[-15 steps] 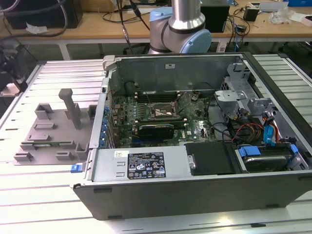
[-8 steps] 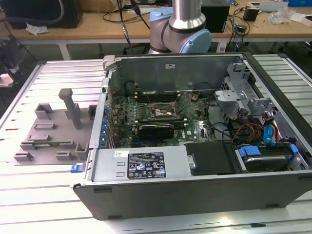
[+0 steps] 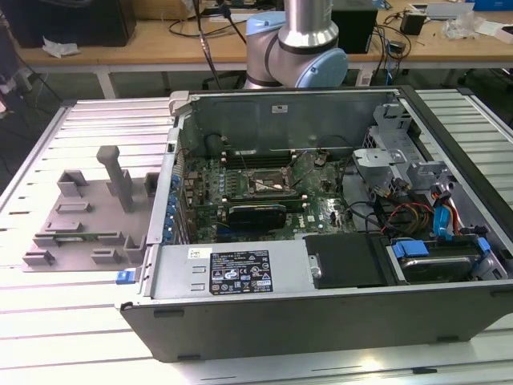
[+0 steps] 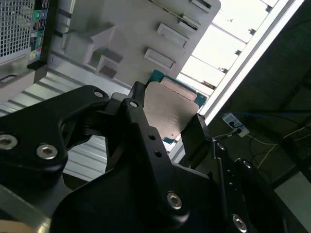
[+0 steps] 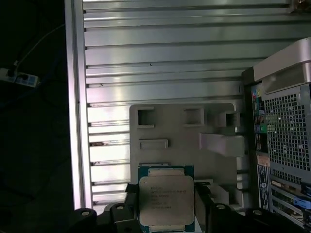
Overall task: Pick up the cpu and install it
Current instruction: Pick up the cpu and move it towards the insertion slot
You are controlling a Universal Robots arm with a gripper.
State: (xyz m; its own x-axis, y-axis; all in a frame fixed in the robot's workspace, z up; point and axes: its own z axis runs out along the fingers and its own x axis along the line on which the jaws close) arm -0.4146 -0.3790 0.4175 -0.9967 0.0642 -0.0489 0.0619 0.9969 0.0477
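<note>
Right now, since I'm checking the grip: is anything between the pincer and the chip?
Nothing. In both wrist views the pincer closes straight on the chip, gripping it by two opposite edges.

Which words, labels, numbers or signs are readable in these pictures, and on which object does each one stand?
None can be read with confidence.
Engraved lines on the cpu, held in the gripper: too blurred.
Black label on the power supply: too small.
White sticker beside it: too small.
</note>
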